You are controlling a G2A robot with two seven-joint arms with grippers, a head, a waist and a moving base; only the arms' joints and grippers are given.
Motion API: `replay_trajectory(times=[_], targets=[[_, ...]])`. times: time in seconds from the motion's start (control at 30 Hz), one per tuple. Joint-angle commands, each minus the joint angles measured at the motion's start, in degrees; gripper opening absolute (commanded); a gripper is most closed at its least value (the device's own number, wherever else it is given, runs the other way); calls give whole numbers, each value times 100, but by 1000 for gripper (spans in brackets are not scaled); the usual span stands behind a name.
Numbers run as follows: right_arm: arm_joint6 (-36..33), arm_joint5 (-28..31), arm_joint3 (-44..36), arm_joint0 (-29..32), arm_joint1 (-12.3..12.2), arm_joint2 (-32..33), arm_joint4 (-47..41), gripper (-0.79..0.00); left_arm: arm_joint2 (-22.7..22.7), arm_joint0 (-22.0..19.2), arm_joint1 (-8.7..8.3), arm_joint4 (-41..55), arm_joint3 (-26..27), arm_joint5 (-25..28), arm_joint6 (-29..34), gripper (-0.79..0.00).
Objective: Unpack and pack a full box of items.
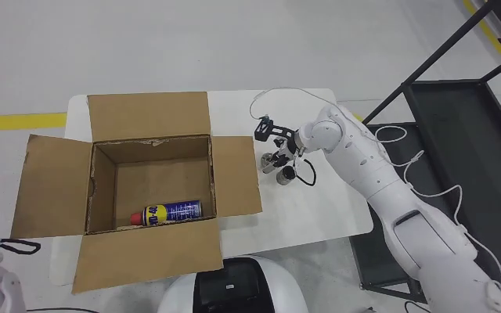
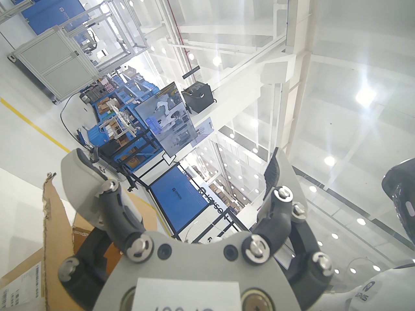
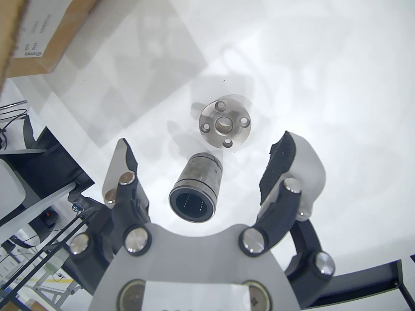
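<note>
We are hovering by the box (image 1: 149, 117).
Right gripper (image 3: 205, 152) is hanging spread over bearing (image 3: 196, 189) and flange (image 3: 224, 125), clear of its edge; left gripper (image 2: 175, 163) is gaping too.

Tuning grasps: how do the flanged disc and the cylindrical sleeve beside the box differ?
Pose: the flanged disc sits face-up; the cylindrical sleeve stands on its end. Look: the disc has four holes around a bore; the sleeve has one dark open end. Both are metal, on the table.

Bright, even light — ceiling lamps (image 2: 364, 97) flare in streaks; soft shadows overlap on the table (image 3: 324, 66).
</note>
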State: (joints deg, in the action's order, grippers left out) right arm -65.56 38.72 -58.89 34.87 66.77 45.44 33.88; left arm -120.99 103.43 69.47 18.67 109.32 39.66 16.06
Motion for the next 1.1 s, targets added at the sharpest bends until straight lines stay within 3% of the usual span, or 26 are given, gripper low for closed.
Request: replay_trajectory(times=[0.0, 0.5, 1.07], targets=[[16, 16, 134, -83, 2, -161, -73, 0, 0, 0, 0, 0, 0, 0, 0, 0], [202, 156, 839, -510, 243, -1014, -305, 0, 0, 0, 0, 0, 0, 0, 0, 0], [767, -441, 1378, -792, 705, -1661, 717, 0, 0, 0, 0, 0, 0, 0, 0, 0]])
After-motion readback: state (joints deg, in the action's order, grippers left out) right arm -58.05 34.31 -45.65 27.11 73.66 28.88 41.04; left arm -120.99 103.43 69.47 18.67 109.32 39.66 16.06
